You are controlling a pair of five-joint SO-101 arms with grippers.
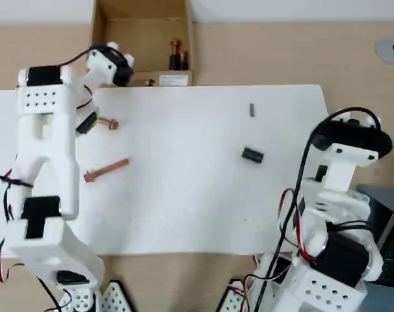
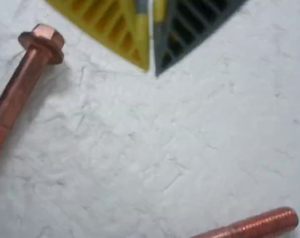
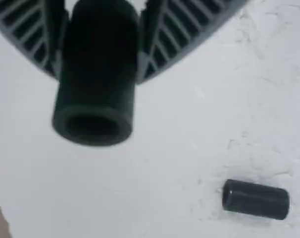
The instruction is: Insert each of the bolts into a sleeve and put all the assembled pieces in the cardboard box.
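Your work surface is a white foam mat (image 1: 184, 208) that lies on a wooden table (image 1: 262, 52). A grey round grommet (image 1: 391, 49) sits in the tabletop at about 2 o'clock. At 12 o'clock the cardboard box (image 1: 99, 32) touches the edge of the mat, and two assembled pieces (image 1: 178, 57) stand inside it, close to its near wall.

At 9 o'clock you have two copper bolts on the mat. The short-looking bolt (image 1: 108, 123) is just beside the left arm (image 1: 51, 149), and the long bolt (image 1: 106, 169) lies toward 6 o'clock from it.

Your left gripper (image 2: 151, 59) has its fingers pressed together with nothing between them, near a bolt's head. Your right gripper (image 3: 98, 74) is clamped on a black sleeve (image 3: 93, 109) above the mat.

A second sleeve (image 1: 252, 155) lies loose toward 3 o'clock from the middle of the mat. A small dark piece (image 1: 251, 110) lies toward 12 o'clock from it.
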